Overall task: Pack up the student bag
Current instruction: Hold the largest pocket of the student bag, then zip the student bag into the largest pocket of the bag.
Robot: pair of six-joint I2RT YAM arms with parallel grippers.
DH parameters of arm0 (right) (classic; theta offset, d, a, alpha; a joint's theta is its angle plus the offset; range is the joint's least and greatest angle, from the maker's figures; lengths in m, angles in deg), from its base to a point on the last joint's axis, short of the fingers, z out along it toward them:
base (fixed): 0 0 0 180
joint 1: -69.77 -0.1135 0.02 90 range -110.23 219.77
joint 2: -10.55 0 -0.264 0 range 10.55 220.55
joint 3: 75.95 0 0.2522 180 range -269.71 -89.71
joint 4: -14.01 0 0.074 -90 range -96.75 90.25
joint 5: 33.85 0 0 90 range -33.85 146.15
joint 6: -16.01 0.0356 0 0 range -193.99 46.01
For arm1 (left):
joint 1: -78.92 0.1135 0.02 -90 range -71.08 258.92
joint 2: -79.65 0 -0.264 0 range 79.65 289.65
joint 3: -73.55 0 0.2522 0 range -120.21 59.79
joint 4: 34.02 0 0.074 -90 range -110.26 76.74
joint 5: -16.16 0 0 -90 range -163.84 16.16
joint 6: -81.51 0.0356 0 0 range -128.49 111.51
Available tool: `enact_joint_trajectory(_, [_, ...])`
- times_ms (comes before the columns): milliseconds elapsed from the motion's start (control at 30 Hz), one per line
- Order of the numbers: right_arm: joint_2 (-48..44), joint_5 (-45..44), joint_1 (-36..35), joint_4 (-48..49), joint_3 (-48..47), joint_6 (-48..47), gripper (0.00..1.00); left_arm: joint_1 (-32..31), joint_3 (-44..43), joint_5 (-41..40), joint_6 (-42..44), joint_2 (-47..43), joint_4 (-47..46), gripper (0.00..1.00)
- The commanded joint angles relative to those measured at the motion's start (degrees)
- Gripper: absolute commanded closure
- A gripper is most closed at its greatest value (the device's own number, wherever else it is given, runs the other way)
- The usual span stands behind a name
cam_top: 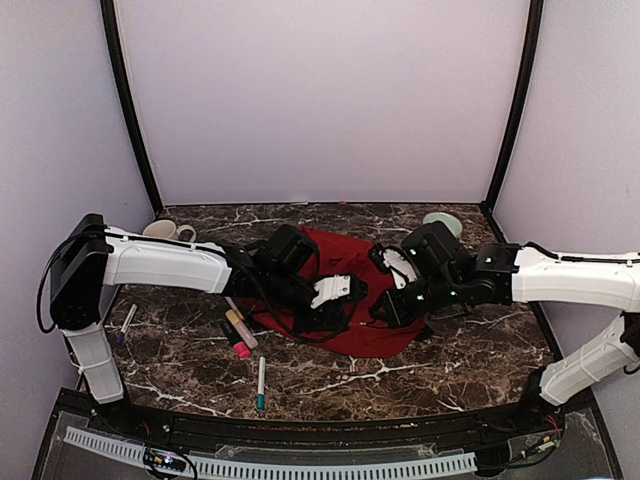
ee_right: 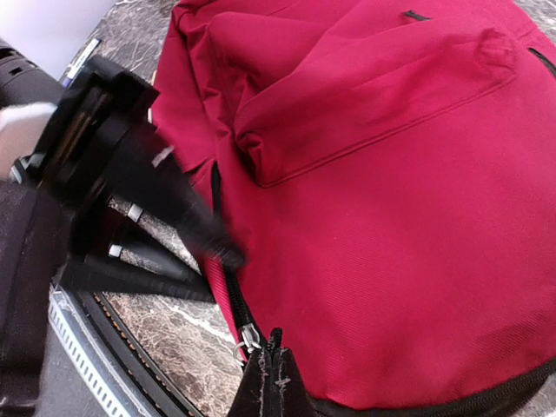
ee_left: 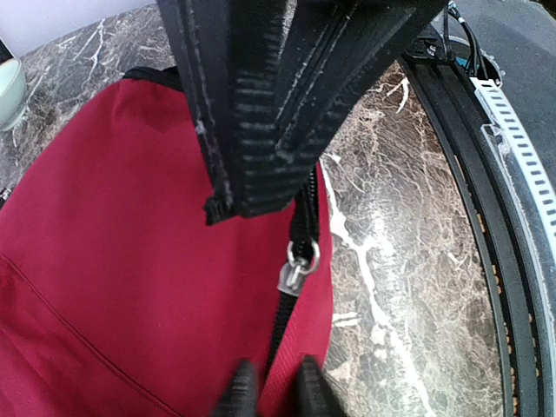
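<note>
The student bag (cam_top: 352, 322) is a red backpack lying flat in the middle of the table. My left gripper (ee_left: 272, 393) sits at its near edge, its jaws narrowed onto the red rim and the black zipper line (ee_left: 283, 326). The silver zipper slider (ee_left: 297, 271) lies just ahead of its fingertips. My right gripper (ee_right: 276, 369) is shut on the black pull tab (ee_left: 304, 213) tied to that slider (ee_right: 249, 336). In the top view the left gripper (cam_top: 338, 292) and right gripper (cam_top: 383, 303) meet over the bag.
A beige mug (cam_top: 168, 231) stands at the back left and a teal bowl (cam_top: 443, 222) at the back right. Highlighters (cam_top: 240, 335), a teal-tipped pen (cam_top: 261, 383) and a purple pen (cam_top: 126, 322) lie left of the bag. The table's black front rail (ee_left: 512, 261) runs close by.
</note>
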Motion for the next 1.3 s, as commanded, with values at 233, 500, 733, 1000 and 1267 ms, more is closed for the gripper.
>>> enact_joint_trajectory(233, [-6.6,-12.3,0.5,-3.2,3.4,4.1,1.0,-0.4,5.6,-2.5,1.1,-7.4,-4.8,1.0])
enact_joint_trajectory(500, [-10.6,-15.0,6.6,-1.4,8.8,5.7,1.0,-0.4,10.2,-6.4,-3.1,-12.6,-6.7,1.0])
enact_joint_trajectory(733, [-8.2,-4.1,8.3,4.5,7.7,0.2,1.0,-0.4,8.3,-6.9,-5.6,-13.2,-4.3,0.99])
enact_joint_trajectory(1000, [-7.1,6.3,8.2,7.4,5.9,-3.7,1.0,-0.5,8.7,-10.6,-10.8,-14.2,-2.7,0.65])
enact_joint_trajectory(1267, [-6.9,6.2,8.3,8.1,5.9,-7.7,1.0,0.1,11.9,-22.6,-24.0,-19.6,-0.9,0.32])
